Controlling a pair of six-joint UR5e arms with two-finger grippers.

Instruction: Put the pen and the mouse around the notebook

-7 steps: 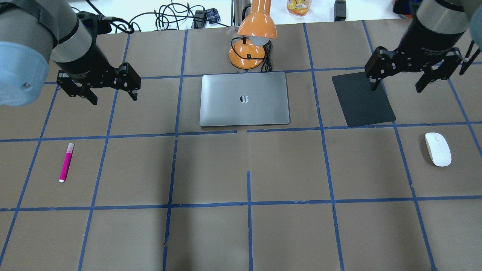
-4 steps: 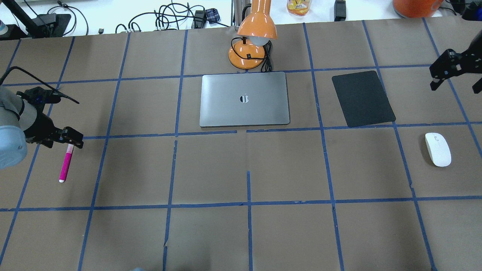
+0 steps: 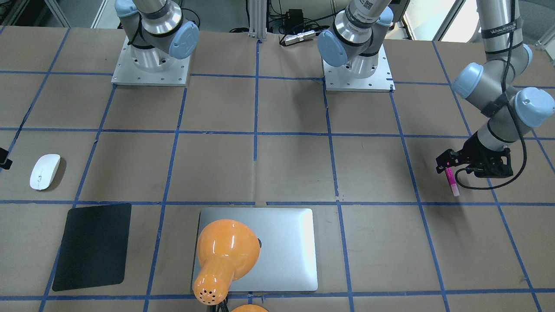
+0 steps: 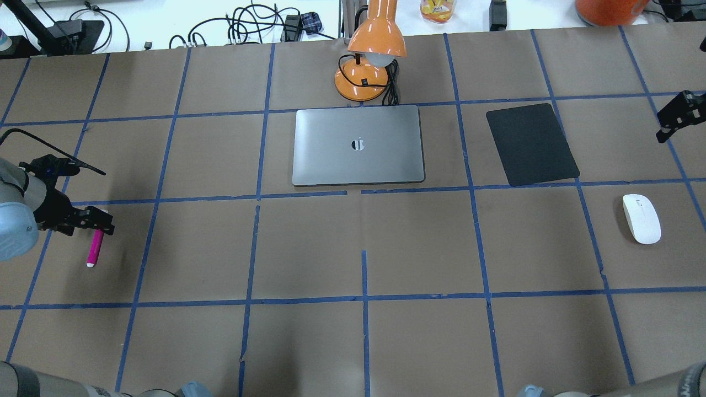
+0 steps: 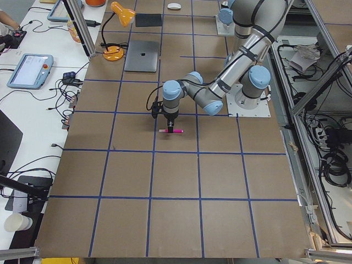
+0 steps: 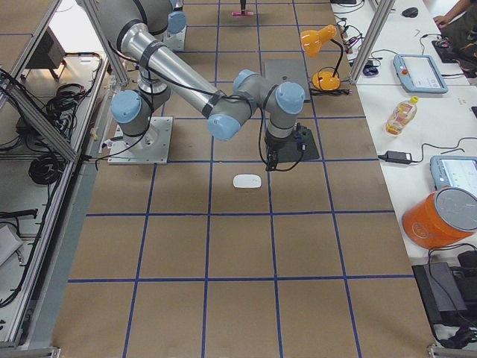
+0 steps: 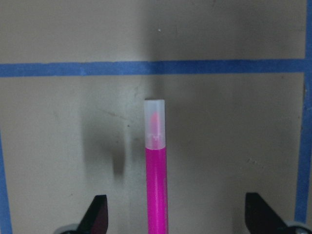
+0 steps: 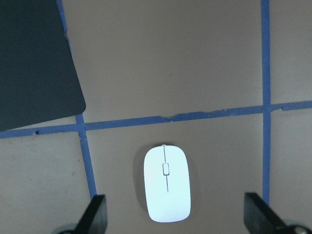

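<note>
The magenta pen lies on the table at the far left, whitish cap pointing away from the robot. My left gripper hangs low over its magenta barrel. In the left wrist view the left gripper is open, the pen between its fingers without touching them. The white mouse sits at the far right. My right gripper hovers beyond it at the view's edge; the right wrist view shows the right gripper open above the mouse. The silver notebook lies closed at centre back.
A black mat lies right of the notebook, between it and the mouse. An orange desk lamp with a cord stands just behind the notebook. Blue tape lines grid the brown table. Cables and a bottle lie beyond the far edge.
The left gripper has come down and toward the robot over the pen's magenta barrel. The right gripper has slid further right, nearly out of the overhead view. Pen and mouse have not moved.
</note>
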